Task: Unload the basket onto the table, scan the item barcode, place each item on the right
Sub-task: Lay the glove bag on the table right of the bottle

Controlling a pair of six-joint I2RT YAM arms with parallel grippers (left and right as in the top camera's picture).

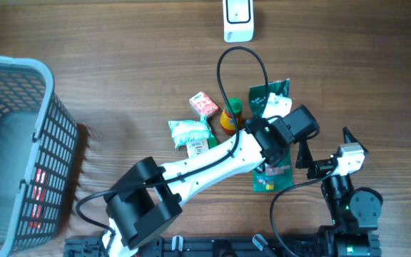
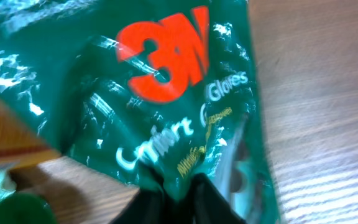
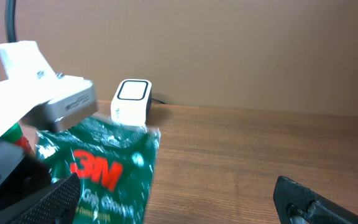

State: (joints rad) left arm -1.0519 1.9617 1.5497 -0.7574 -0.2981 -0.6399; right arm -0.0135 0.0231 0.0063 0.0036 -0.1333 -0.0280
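The item is a green 3M gloves packet held above the wooden table, its logo filling the left wrist view and showing in the right wrist view. My left gripper reaches over it, and its black fingers are shut on a fold of the packet's edge. My right gripper stands wide open just right of the packet, with bare table between its fingertips. The white barcode scanner sits at the table's far edge.
An orange bottle with a green cap, a red pack and a white-green pouch lie left of the packet. A grey mesh basket stands at the far left. A black cable loops above the items.
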